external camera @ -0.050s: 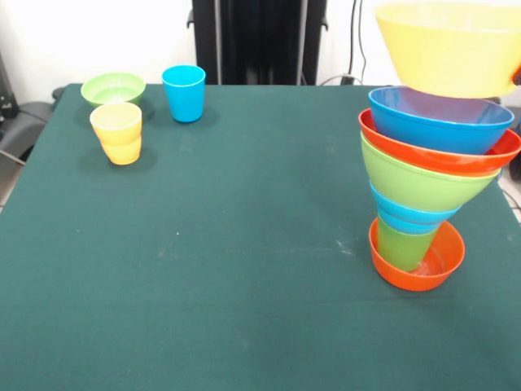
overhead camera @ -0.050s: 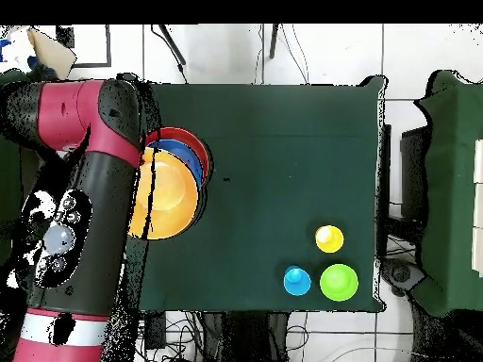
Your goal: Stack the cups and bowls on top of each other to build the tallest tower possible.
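The tower (external camera @ -0.050s: 423, 183) stands at the right of the table. From the bottom it has a small red-orange bowl (external camera @ -0.050s: 415, 265), a green cup (external camera @ -0.050s: 403, 244), a blue bowl (external camera @ -0.050s: 407, 216), a green bowl (external camera @ -0.050s: 419, 181), a red-orange bowl (external camera @ -0.050s: 444, 156) and a blue bowl (external camera @ -0.050s: 440, 120). A large yellow bowl (external camera @ -0.050s: 452, 45) sits tilted over the blue one; I cannot tell whether it rests there. In the overhead view the arm (overhead camera @ -0.050s: 94, 189) covers part of the yellow bowl (overhead camera @ -0.050s: 174, 193) and hides the gripper. Red and blue rims show beside the bowl.
At the far left stand a small green bowl (external camera @ -0.050s: 113, 87), a blue cup (external camera @ -0.050s: 184, 93) and two nested yellow-orange cups (external camera @ -0.050s: 118, 132). From overhead they sit near the right front corner: yellow cups (overhead camera @ -0.050s: 329, 238), blue cup (overhead camera @ -0.050s: 297, 280), green bowl (overhead camera @ -0.050s: 339, 281).
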Controlling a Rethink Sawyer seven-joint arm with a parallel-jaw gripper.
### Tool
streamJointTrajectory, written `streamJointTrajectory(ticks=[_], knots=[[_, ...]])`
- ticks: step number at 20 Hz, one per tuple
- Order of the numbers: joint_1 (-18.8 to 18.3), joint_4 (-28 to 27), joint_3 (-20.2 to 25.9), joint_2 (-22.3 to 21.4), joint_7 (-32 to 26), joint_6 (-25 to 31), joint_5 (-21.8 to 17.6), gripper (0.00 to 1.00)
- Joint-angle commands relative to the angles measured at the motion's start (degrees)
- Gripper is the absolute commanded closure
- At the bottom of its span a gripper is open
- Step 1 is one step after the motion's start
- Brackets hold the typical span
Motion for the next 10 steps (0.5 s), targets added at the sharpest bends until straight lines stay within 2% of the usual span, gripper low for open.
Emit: streamJointTrajectory(ticks=[1, 10], knots=[[-0.78, 4.71, 2.76, 1.95, 11.75, -3.63, -1.81, 1.0], [-0.63, 7.3, 3.36, 1.75, 10.37, -9.31, -2.14, 1.0]])
